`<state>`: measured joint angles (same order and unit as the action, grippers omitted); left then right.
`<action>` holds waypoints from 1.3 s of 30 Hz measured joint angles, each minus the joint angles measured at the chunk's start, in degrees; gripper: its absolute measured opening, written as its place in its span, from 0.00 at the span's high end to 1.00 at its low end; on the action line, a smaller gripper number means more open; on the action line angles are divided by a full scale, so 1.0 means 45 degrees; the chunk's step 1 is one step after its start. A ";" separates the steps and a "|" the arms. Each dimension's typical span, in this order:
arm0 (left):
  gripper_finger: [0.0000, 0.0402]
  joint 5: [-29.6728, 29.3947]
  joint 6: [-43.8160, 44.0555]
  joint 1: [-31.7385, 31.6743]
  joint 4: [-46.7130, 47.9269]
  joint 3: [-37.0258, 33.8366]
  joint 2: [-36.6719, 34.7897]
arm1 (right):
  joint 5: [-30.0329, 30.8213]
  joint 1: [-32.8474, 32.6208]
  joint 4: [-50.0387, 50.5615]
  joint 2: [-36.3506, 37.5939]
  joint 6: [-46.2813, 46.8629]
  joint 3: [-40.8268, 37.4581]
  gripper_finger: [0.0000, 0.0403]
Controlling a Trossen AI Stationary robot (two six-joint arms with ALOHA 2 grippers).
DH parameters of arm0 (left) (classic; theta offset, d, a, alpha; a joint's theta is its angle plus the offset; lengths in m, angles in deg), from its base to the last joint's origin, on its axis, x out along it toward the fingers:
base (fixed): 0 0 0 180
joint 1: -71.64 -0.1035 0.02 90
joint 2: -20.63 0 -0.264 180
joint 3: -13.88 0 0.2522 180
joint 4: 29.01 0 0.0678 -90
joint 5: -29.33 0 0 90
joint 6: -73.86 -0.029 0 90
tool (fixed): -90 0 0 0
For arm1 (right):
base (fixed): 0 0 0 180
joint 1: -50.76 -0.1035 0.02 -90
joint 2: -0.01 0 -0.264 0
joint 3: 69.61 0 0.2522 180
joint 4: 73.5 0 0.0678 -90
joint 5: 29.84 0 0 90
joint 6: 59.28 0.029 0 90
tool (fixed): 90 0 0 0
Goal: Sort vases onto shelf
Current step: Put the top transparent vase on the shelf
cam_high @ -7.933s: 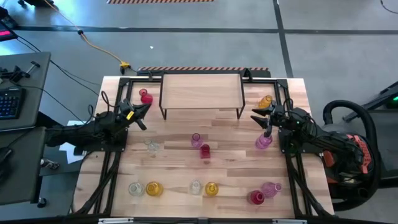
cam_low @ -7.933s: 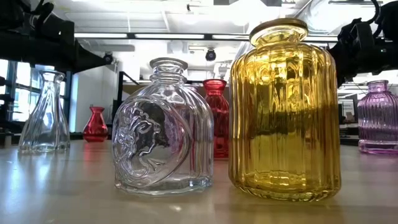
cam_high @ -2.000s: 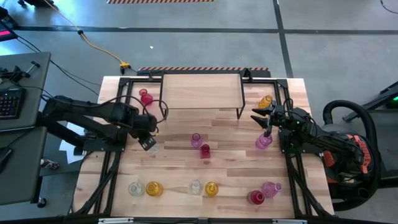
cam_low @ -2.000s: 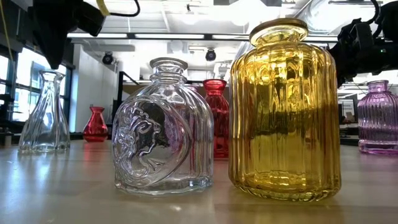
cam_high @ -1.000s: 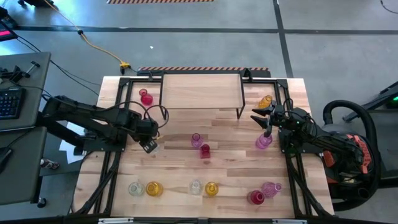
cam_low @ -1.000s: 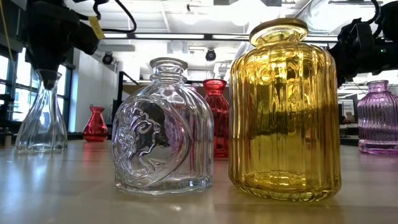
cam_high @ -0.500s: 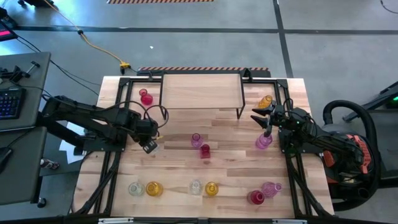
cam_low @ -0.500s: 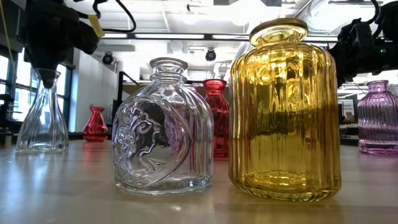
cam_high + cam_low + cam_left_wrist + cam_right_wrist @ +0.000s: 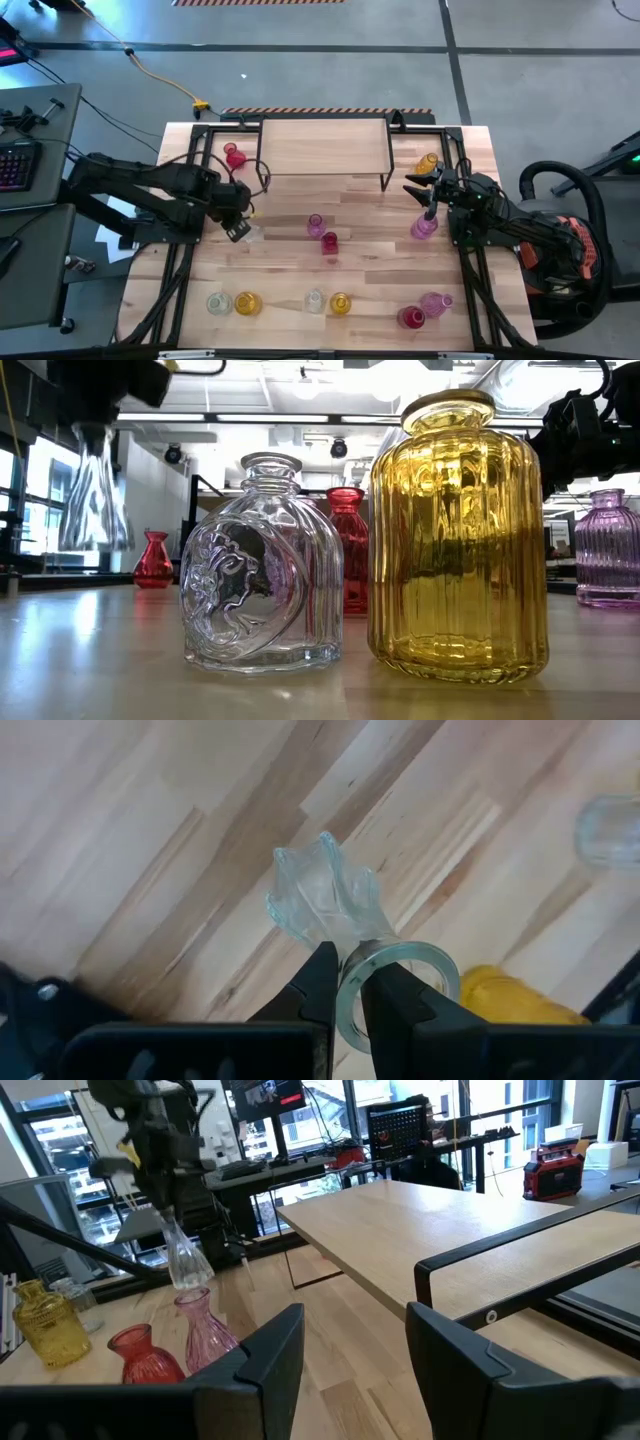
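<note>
The left claw (image 9: 342, 985) is clamped on the rim of a clear flared vase (image 9: 95, 490), holding it in the air above the bench (image 9: 370, 260), left of centre and in front of the shelf (image 9: 325, 146). The shelf top is bare. The right claw (image 9: 350, 1340) waits with its fingers apart near the shelf's right end, holding nothing. Other vases stand scattered across the bench, including a pink one (image 9: 316, 224) and a red one (image 9: 234, 155).
</note>
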<state>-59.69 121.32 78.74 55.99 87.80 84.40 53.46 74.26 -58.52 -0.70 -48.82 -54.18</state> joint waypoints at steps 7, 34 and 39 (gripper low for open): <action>0.95 -0.0039 -0.0827 -0.0301 0.1099 0.2148 -0.0005 | -0.0006 0.0000 0.0000 0.0000 0.0000 0.0002 0.60; 0.94 -0.1423 -0.8550 -0.7694 0.2083 0.7834 0.2335 | -0.0044 0.0000 0.0000 0.0002 0.0000 0.0000 0.60; 0.94 -0.1409 -1.0195 -0.8820 0.2514 0.8803 0.3514 | -0.0043 0.0000 0.0000 0.0000 0.0000 0.0000 0.60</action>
<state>-66.04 75.44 39.05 67.31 127.41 100.21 53.27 74.26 -58.52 -0.70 -48.82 -54.19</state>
